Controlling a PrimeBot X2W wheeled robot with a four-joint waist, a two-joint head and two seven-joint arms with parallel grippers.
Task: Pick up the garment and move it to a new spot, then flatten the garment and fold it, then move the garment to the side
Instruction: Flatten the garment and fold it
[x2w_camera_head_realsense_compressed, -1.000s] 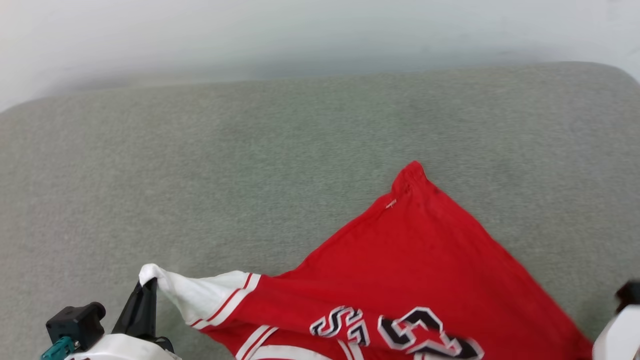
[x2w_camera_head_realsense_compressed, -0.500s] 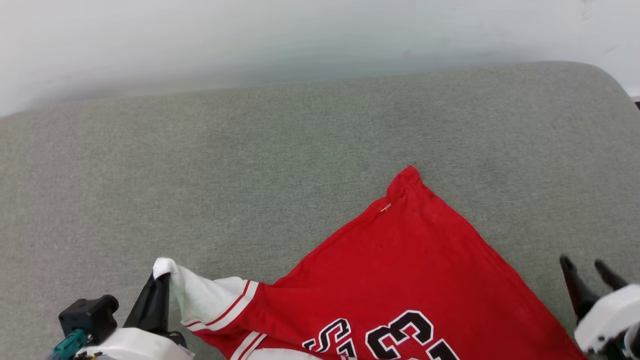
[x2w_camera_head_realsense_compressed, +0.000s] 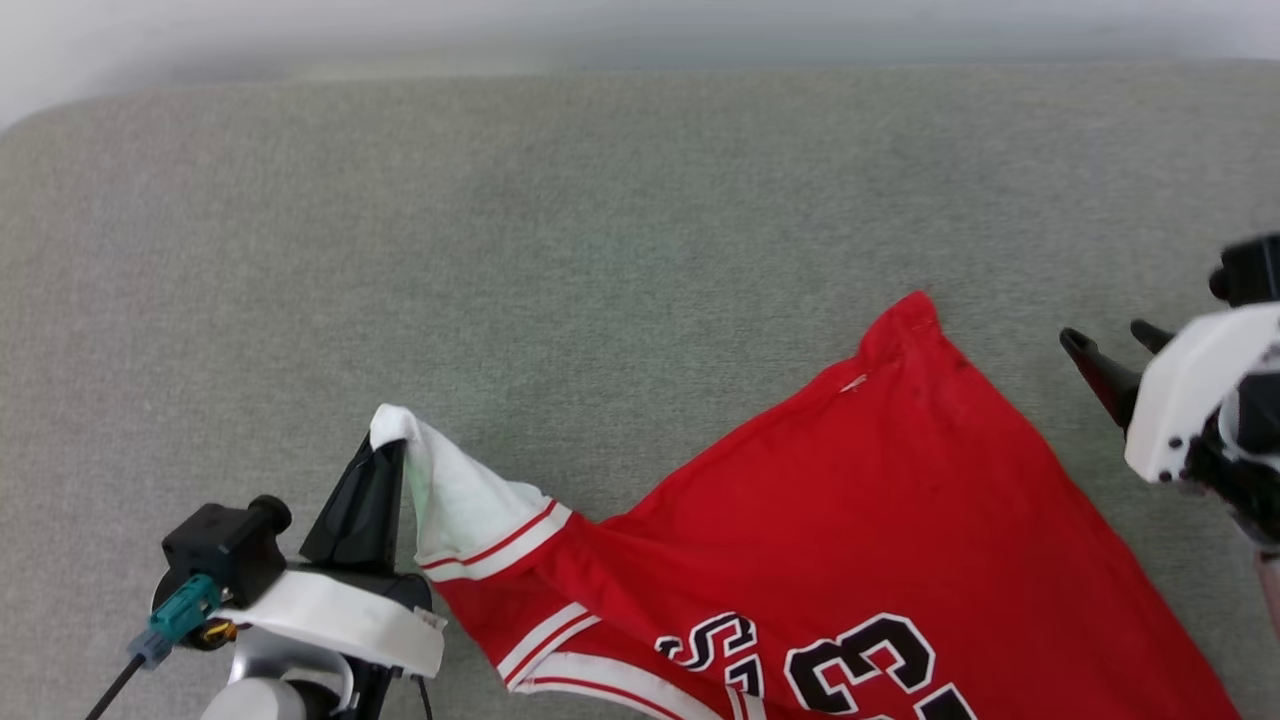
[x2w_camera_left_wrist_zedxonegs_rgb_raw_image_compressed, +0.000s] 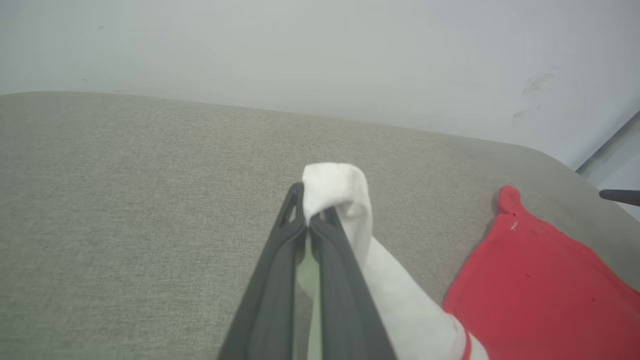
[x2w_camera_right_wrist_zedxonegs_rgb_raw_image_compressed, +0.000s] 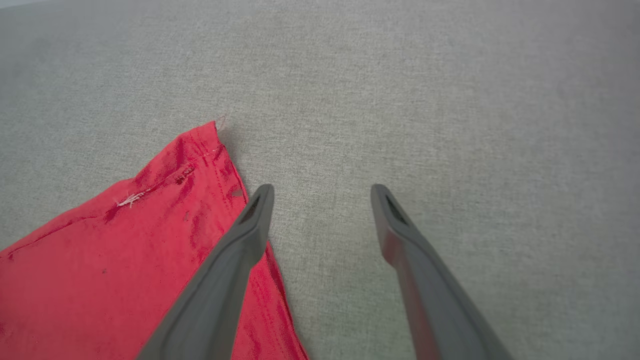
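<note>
The garment (x2w_camera_head_realsense_compressed: 850, 520), a red shirt with white sleeves and black-and-white numbers, lies spread over the grey-green cushion toward the lower right. My left gripper (x2w_camera_head_realsense_compressed: 385, 450) is shut on the tip of its white sleeve (x2w_camera_left_wrist_zedxonegs_rgb_raw_image_compressed: 345, 200), which folds over the fingertips and is lifted off the cushion. My right gripper (x2w_camera_head_realsense_compressed: 1110, 345) hangs open to the right of the shirt's far red corner (x2w_camera_right_wrist_zedxonegs_rgb_raw_image_compressed: 200, 150), its fingers wide apart with nothing between them; its left finger (x2w_camera_right_wrist_zedxonegs_rgb_raw_image_compressed: 240, 235) overlaps the red edge in the right wrist view.
The grey-green cushion (x2w_camera_head_realsense_compressed: 500, 250) stretches wide to the left and back. A pale wall (x2w_camera_left_wrist_zedxonegs_rgb_raw_image_compressed: 320, 50) rises behind its far edge.
My right gripper has opened and risen along the shirt's right side. The head camera has shifted, so the whole scene sits differently. The left gripper still holds the sleeve.
</note>
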